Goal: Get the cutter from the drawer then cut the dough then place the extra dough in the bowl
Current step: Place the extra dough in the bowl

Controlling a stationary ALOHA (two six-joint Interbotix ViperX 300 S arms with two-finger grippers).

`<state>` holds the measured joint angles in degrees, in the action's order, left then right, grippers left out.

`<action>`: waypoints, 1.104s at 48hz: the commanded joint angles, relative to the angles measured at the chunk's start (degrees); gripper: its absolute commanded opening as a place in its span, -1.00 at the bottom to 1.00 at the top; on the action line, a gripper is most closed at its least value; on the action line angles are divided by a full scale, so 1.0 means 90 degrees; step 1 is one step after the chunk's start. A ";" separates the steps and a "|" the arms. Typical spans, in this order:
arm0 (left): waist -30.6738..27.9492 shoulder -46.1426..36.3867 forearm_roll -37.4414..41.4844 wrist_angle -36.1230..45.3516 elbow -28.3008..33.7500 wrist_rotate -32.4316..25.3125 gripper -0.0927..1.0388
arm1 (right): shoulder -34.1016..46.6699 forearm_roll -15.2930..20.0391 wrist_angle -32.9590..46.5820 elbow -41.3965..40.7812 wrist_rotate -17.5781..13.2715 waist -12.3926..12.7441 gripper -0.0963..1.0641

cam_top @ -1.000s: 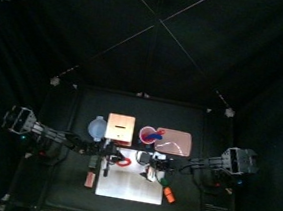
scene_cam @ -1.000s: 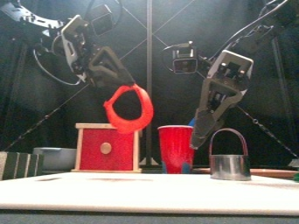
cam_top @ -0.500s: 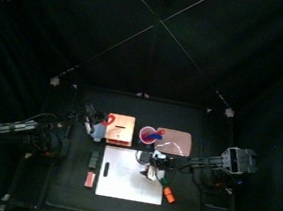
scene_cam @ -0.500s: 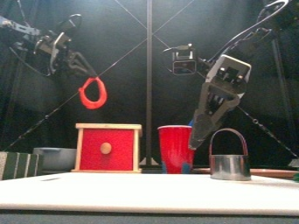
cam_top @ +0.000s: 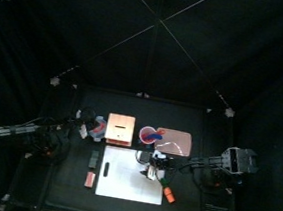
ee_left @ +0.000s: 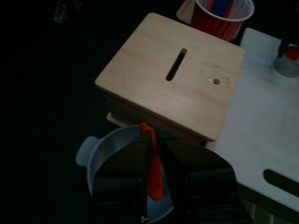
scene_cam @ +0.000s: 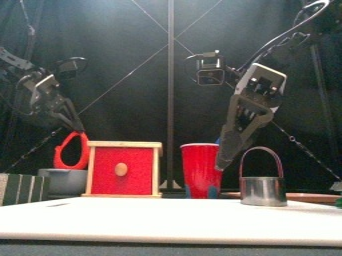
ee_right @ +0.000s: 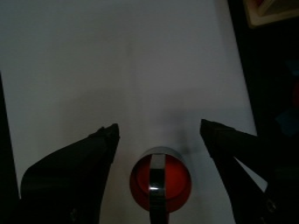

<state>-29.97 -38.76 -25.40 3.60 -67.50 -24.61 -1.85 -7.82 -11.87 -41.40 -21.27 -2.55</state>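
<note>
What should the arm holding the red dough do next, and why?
Probably lower a little and open the left fingers. The dough ring they pinch hangs just above the bowl, so letting go there should drop it inside.

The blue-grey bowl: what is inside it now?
Over the bowl hangs the red dough ring, held by the left gripper; nothing else shows inside. The gripper and the bowl's wall hide the bottom.

Red on the dough ring [ee_left: 149, 163], at nine o'clock of the wooden box [scene_cam: 123, 170] in the front view. Pale wood on that box, red on its drawer front. Blue-grey on the bowl [scene_cam: 60, 182], red on the cup [scene_cam: 201, 172], silver on the cutter [scene_cam: 263, 190], white on the cutting board [cam_top: 132, 182], pink on the tray [cam_top: 190, 146], black on the counter [cam_top: 58, 175].
</note>
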 commanded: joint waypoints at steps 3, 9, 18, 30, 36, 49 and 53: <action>0.0029 -0.0049 -0.0264 -0.0107 0.0078 0.0039 0.69 | -0.0088 0.0020 0.0039 0.0127 -0.0010 0.0020 0.93; 0.0000 -0.0049 -0.0986 -0.0146 0.0010 0.0039 0.73 | -0.0068 0.0020 0.0039 0.0137 -0.0010 0.0020 0.93; 0.0332 -0.0049 -0.1406 -0.0469 -0.0068 -0.0049 0.72 | -0.0127 -0.0127 0.0166 0.0254 0.0020 0.0049 0.93; 0.2305 -0.0049 0.0596 -0.2441 -0.0391 -0.0010 0.72 | -0.0439 -0.1133 0.2607 0.0166 0.0117 0.0723 0.93; 0.3066 -0.0049 0.0898 -0.3965 -0.0645 0.0020 0.72 | -0.0635 -0.1387 0.4209 -0.0264 0.0146 0.1318 0.93; 0.3223 -0.0010 0.0879 -0.4248 -0.0723 0.0039 0.72 | -0.0713 -0.1797 0.6035 -0.0928 0.0156 0.1934 0.93; 0.3223 0.0020 0.0801 -0.4238 -0.0732 0.0039 0.72 | -0.0684 -0.1797 0.6035 -0.0898 0.0156 0.1934 0.93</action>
<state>-1.05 -38.85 -17.75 -34.10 -74.79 -24.26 -6.77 -24.08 41.75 -50.19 -19.86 14.59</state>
